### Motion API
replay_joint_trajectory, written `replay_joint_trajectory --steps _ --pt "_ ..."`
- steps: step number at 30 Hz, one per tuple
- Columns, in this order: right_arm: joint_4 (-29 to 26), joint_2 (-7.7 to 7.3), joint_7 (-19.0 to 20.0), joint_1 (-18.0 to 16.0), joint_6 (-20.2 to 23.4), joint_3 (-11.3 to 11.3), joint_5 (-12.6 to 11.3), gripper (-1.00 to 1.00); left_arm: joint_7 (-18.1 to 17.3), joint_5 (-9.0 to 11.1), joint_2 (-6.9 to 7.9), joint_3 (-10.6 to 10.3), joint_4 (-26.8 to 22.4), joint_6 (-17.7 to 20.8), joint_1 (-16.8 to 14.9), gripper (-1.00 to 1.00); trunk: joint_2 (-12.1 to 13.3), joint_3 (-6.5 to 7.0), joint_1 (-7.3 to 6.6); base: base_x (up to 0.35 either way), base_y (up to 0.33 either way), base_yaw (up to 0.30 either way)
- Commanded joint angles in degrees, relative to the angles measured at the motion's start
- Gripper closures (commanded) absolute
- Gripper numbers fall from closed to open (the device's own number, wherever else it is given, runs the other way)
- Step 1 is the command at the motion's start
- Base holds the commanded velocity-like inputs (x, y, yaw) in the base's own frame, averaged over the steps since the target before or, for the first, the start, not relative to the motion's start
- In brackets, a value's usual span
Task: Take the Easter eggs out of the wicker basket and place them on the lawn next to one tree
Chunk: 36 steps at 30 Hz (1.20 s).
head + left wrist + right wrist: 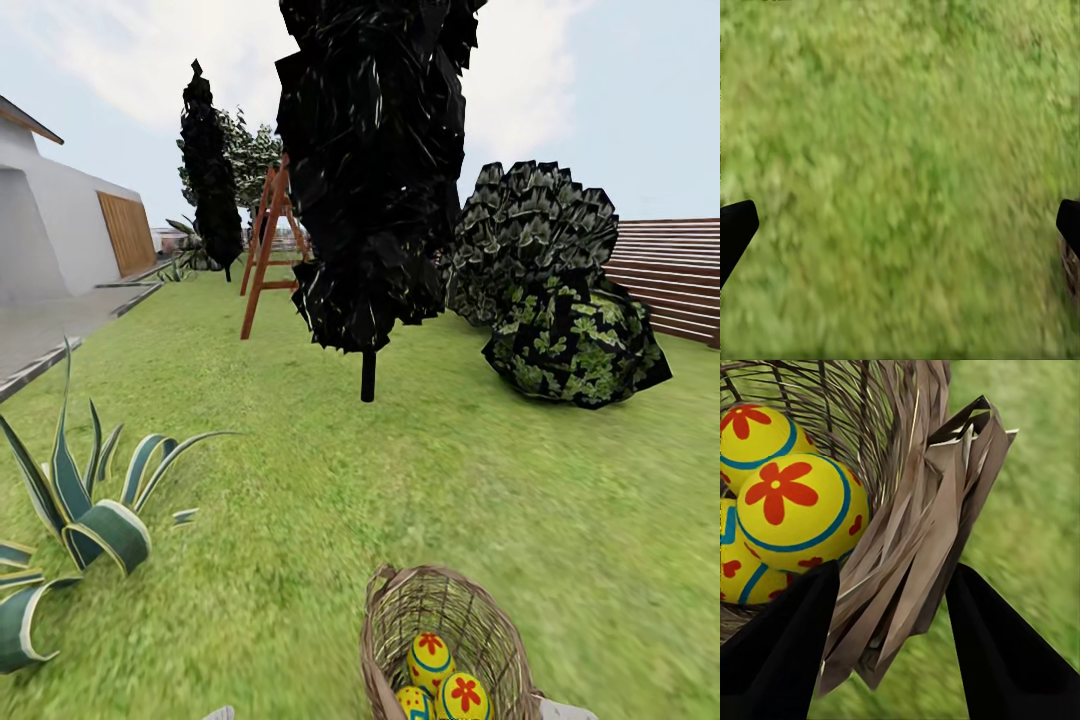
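A: Where is the small tan-brown woven wicker basket (450, 640) sitting at this moment?

B: In the head view it is showing at the lower edge, right of centre, over the wide green lawn (300, 500). The three yellow Easter eggs with blue bands and red flower marks (438, 680) are lying inside it, touching one another.

A: And the right gripper (896, 637)?

B: In the right wrist view its two black fingers (780, 652) are straddling the basket's woven wall and its folded loop of wicker strips, one finger inside near the eggs, the other outside over the grass. They are clamping that wall between them, so the right gripper is gripping the basket's rim.

A: What is the left gripper (900, 232) doing?

B: Its dark fingertips (735, 232) are peeking in at opposite edges of the left wrist view, spread wide, with nothing but blurry grass between them.

A: What is standing around?

B: A narrow black cypress-like tree (370, 180) is rising ahead on the lawn, with rounded dark-green leafy bushes (560, 300) to its right and a reddish wooden ladder (268, 250) behind it. A striped green agave plant (70, 510) is spreading at the left, well apart from the basket. A pale grey building with a wooden door (70, 240) is standing far left, and a slatted wooden fence (670, 275) is running along the right.
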Motion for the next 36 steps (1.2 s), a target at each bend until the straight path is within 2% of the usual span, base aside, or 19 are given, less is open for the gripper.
replay_joint_trajectory --steps 1,7,12,15,17,25,36 --pt "-0.13 0.0 -0.19 -0.02 0.28 0.11 -0.38 1.0 0.15 0.33 -0.03 0.06 -0.13 0.28 0.0 -1.0 0.38 0.13 -0.23 0.0 0.0 0.0" --pt "-0.12 0.02 -0.19 -0.02 0.28 0.17 -0.39 1.0 0.15 0.33 -0.03 0.06 -0.13 0.28 0.0 -1.0 2.79 1.03 -1.55 0.0 0.0 0.0" --pt "0.03 0.02 -0.1 -0.02 -0.76 0.08 -0.39 1.0 0.07 0.58 0.09 0.43 -0.13 0.28 0.0 -1.0 2.79 0.99 -1.55 0.061 0.0 0.0" --pt "0.18 0.02 -0.1 -0.02 -5.81 0.08 -0.32 1.0 0.06 0.59 0.08 0.42 -0.13 0.28 0.0 -1.0 2.79 0.99 -1.55 0.288 0.0 0.0" --pt "0.23 0.02 -0.1 -0.02 -6.85 0.08 -0.28 1.0 0.06 0.6 0.1 0.42 -0.13 0.28 0.0 -1.0 2.79 0.99 -1.55 0.325 0.0 0.0" --pt "0.31 0.02 -0.1 -0.02 -7.36 0.08 -0.26 1.0 0.06 0.6 0.15 0.42 -0.13 0.28 0.0 -1.0 2.79 1.19 -1.55 0.327 0.02 -0.109" --pt "1.04 0.02 -0.1 -0.02 -7.44 0.1 -0.27 1.0 0.06 0.62 0.23 0.5 -0.11 0.28 0.0 -1.0 2.79 1.66 -1.55 0.298 0.206 -0.166"
